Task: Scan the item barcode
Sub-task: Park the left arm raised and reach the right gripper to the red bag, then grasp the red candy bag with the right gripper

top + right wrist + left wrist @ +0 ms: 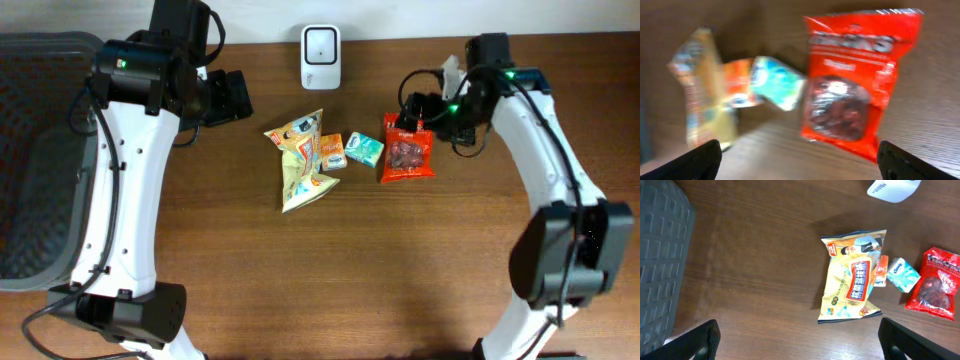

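One brown wooden table [400, 260] carries everything. At its left edge stands a dark grey mesh basket [30, 150]. Two white arms with black joints reach in from the near side, one on each flank.

The left gripper [238, 97] hangs over bare wood, left of the packets and well apart from them. Its jaws are spread wide with nothing between them. The right gripper [412, 108] hangs over the top edge of the red bag. Its jaws are also spread wide and hold nothing, and its wrist view is blurred.

Near the table's middle four packets lie in a row. The largest is a crumpled yellow foil snack bag with an orange label [300, 160], at the left end. At the right end is a flat red plastic bag with a clear window showing dark fruit [408, 150].

A white box-shaped barcode scanner [321, 57] stands at the far edge, just beyond the yellow bag and apart from it.

Between the two bags lie a small teal-and-white tissue pack [364, 149], just beside the red bag, and a smaller orange packet [332, 151], touching the yellow bag's right side.
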Controlling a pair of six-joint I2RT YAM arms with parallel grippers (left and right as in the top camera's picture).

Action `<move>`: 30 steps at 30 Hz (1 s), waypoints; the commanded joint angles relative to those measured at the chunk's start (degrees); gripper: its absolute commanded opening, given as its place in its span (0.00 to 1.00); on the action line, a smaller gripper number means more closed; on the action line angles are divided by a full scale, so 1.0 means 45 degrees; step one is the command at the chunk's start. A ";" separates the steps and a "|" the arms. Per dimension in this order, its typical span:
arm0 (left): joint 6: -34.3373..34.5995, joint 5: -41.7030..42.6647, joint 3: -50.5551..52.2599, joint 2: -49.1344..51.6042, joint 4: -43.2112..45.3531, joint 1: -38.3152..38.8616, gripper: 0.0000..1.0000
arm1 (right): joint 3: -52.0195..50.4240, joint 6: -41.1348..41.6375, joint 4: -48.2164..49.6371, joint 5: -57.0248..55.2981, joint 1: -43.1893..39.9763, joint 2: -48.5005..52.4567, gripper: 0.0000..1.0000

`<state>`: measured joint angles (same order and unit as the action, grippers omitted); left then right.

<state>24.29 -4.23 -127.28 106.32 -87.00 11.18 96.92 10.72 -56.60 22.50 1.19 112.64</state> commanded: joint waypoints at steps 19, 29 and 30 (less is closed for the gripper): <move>0.0121 0.0087 0.0005 -0.0083 0.0015 0.0015 0.99 | -0.2647 -0.0102 0.3463 -0.1627 -0.0185 0.1559 0.99; 0.0121 0.0087 0.0005 -0.0083 0.0015 0.0015 0.99 | -0.3895 -0.0068 0.5362 -0.1039 0.0126 0.1579 0.78; 0.0121 0.0087 0.0005 -0.0083 0.0015 0.0015 0.99 | -0.3915 -0.0039 0.5455 -0.1044 0.0219 0.1583 0.64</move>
<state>24.29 -4.23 -127.28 106.32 -86.98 11.18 81.01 10.31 -32.45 17.37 0.99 119.15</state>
